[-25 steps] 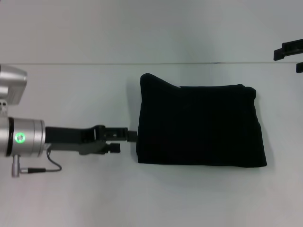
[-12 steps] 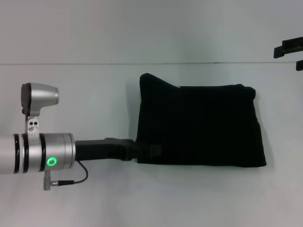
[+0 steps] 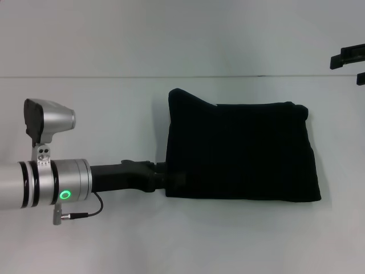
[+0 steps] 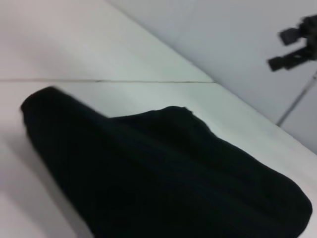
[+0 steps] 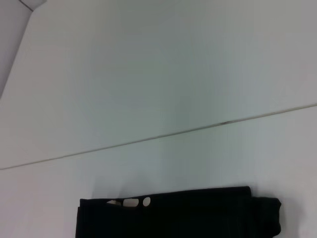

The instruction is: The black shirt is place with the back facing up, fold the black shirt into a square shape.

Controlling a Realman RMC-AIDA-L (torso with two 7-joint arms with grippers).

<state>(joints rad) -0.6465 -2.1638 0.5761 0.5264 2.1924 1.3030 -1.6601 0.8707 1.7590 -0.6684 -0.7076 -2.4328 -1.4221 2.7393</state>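
The black shirt (image 3: 239, 151) lies folded into a rough rectangle on the white table, right of centre, and it fills the lower part of the left wrist view (image 4: 163, 173). Its far left corner sticks up in a point. My left gripper (image 3: 171, 181) reaches in from the left and meets the shirt's near left corner, where black merges with black. My right gripper (image 3: 351, 69) hangs parked at the far right, well above and behind the shirt, open with nothing between its fingers. The right wrist view shows one edge of the shirt (image 5: 198, 213) with small white marks.
The white table (image 3: 114, 114) has a thin seam line (image 3: 85, 77) running across behind the shirt. My left arm's silver wrist (image 3: 45, 182) and its cable lie low over the near left part of the table.
My left arm has pushed right, bringing its gripper from just left of the shirt onto the near left corner. The shirt's outline is unchanged. The right arm has not moved.
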